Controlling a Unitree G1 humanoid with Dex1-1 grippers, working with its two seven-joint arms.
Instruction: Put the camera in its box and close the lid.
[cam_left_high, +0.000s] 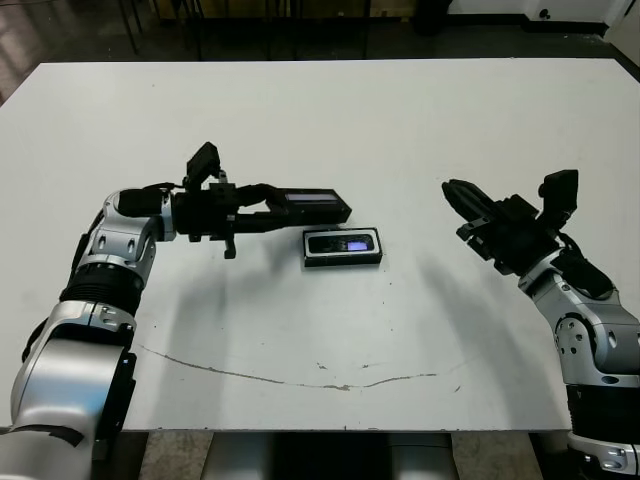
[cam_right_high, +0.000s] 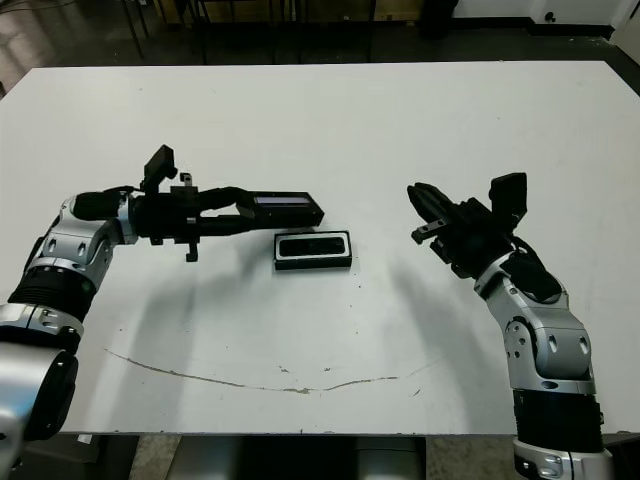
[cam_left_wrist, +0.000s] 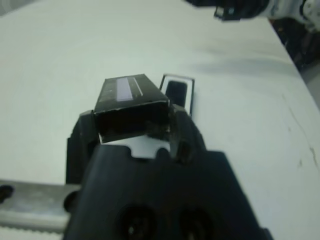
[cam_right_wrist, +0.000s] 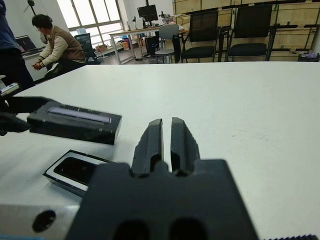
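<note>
The box (cam_left_high: 343, 261) lies flat near the table's middle, and the black camera (cam_left_high: 343, 243) rests inside it against the white lining. The lid (cam_left_high: 315, 205), black with a pale strip along its top, hangs in the air just behind and left of the box. My left gripper (cam_left_high: 272, 210) is shut on the lid's left end. In the left wrist view the lid (cam_left_wrist: 127, 92) sticks out between the fingers, with the box (cam_left_wrist: 191, 92) beyond it. Raised well to the right of the box, my right gripper (cam_left_high: 456, 193) is shut and holds nothing; its fingers (cam_right_wrist: 150, 140) lie side by side.
A thin dark scratch (cam_left_high: 300, 378) runs across the table near the front edge. Beyond the far edge, the right wrist view shows a seated person (cam_right_wrist: 55, 45), a standing person (cam_right_wrist: 7, 45) and office chairs (cam_right_wrist: 202, 35).
</note>
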